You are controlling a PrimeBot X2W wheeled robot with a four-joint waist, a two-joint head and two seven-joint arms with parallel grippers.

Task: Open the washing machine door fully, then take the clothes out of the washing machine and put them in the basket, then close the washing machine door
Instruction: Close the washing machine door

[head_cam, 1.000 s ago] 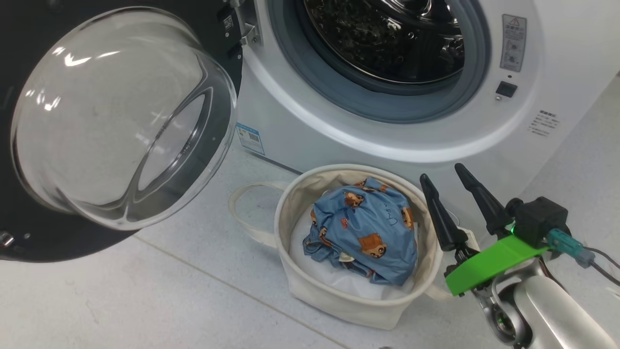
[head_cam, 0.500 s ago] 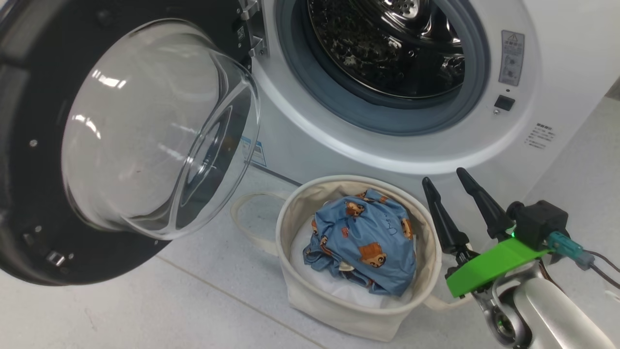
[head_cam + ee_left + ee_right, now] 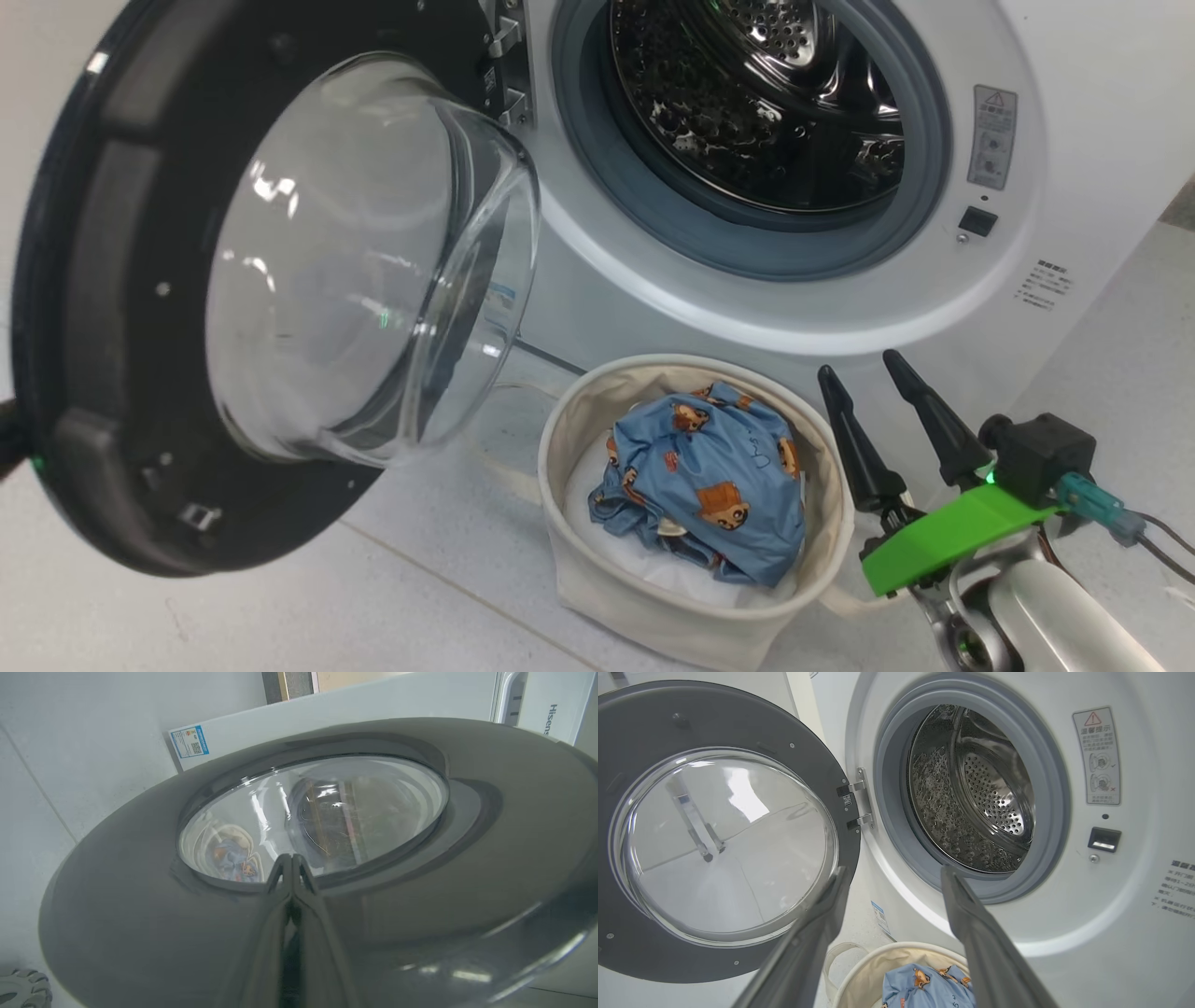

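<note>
The left gripper (image 3: 293, 858) is clenched on nothing. Its fingers are pressed into one blunt tip, which appears to be set against the outer face of the washing machine door (image 3: 467, 868), just below the rim of the glass window. A closed tip is judged to suit pushing the door round toward the machine. The right gripper (image 3: 859, 366) is held released, spread and empty, and is judged to be parked clear of the door's swing. Just to its left the basket (image 3: 691, 611) is stood on the floor (image 3: 280, 616). The clothes (image 3: 709, 476) are heaped inside it, light blue and crumpled, printed with brown-and-orange figures. Beyond its fingertips the washing machine (image 3: 653, 308) is seen, with no garment in its gleaming drum (image 3: 766, 103). The door is hung open on its hinge, glossy black, with its clear bowl bulging toward the machine.
</note>
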